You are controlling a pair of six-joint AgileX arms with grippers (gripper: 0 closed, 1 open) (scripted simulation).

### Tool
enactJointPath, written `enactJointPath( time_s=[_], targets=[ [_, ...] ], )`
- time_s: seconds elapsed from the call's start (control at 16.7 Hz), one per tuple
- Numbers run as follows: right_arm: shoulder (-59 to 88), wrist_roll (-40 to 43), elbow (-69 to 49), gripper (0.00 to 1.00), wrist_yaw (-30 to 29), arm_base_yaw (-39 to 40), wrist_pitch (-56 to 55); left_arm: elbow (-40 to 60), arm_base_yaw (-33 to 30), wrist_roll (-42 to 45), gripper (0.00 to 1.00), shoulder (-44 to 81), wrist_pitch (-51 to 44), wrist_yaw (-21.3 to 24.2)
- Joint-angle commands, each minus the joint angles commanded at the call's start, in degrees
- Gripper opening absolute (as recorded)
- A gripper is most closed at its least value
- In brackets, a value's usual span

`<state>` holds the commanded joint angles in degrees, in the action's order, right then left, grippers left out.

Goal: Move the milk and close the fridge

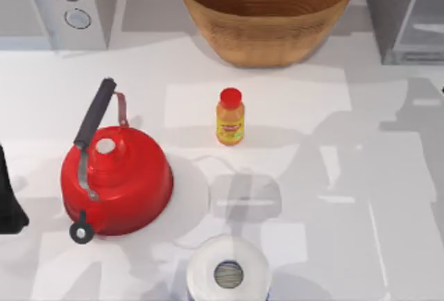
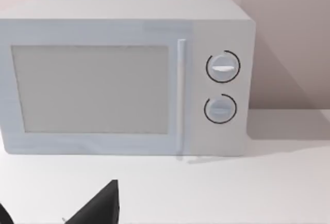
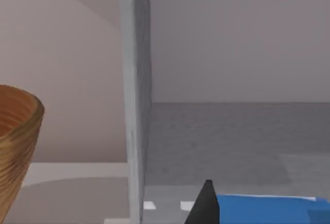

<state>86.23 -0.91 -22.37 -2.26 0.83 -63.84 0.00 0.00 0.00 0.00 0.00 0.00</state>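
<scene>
The right claw (image 3: 206,203) is carrying the blue-topped milk (image 3: 268,209) at the open fridge (image 3: 135,105), seemingly clamped on it, the carton hanging at the compartment's mouth, judged ready to be shelved before the door is closed. The left claw (image 2: 95,208) is idling at the surface's (image 1: 361,197) left edge, facing the microwave (image 2: 124,79); whether it is apart or together, I cannot tell.

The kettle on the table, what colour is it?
Bright red kettle with a black handle, clearest in the top view.

Matte black left arm (image 1: 10,200), black pointed gripper fingers (image 2: 100,206), plain, unmarked
</scene>
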Motion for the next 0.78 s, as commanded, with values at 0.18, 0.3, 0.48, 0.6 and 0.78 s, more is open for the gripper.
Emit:
enactJointPath(
  time_s=[0.18,0.3,0.48,0.6,0.78],
  targets=[
    [0.24,-0.15,-0.22,0.0,-0.11,0.22,0.12,0.0,0.0,0.0,1.0,0.0,0.0,0.0],
    [0.86,-0.09,-0.95,0.0,0.03,0.08,0.83,0.0,0.0,0.0,1.0,0.0,0.0,0.0],
    [4.96,0.38,-6.48,0.0,1.05,-0.87,5.91,0.0,0.0,0.0,1.0,0.0,0.0,0.0],
    [9.27,1.0,-13.21,0.0,2.19,-1.9,11.79,0.0,0.0,0.0,1.0,0.0,0.0,0.0],
    [16.98,2.36,-26.55,0.0,4.23,-3.89,23.98,0.0,0.0,0.0,1.0,0.0,0.0,0.0]
  ],
)
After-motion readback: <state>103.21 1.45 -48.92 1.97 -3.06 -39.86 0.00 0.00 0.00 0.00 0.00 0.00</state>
